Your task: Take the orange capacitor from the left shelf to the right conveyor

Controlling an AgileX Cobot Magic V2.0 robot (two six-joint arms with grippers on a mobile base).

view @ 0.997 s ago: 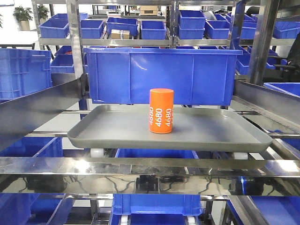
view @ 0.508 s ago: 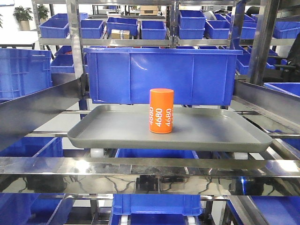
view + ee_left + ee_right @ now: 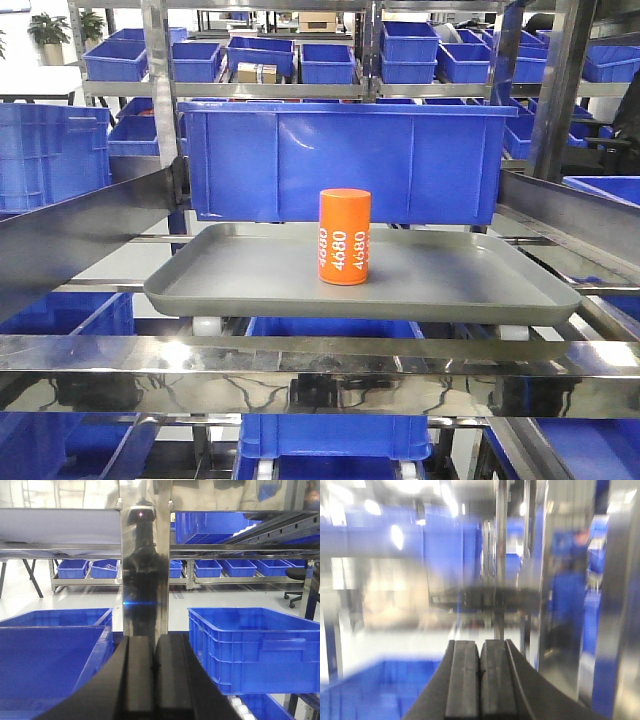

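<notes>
No pickup yet: the orange capacitor point(image 3: 345, 237) stands untouched on the tray point(image 3: 250, 285), nowhere ahead of the left gripper point(image 3: 153, 667) or right gripper point(image 3: 480, 672), both closed on nothing.

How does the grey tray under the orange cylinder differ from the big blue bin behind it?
The shallow grey rectangular tray has a low rim; the large blue plastic bin has tall walls. The tray carries the upright orange cylindrical capacitor; the bin's inside is hidden. Both are rectangular, on the steel rack.
</notes>
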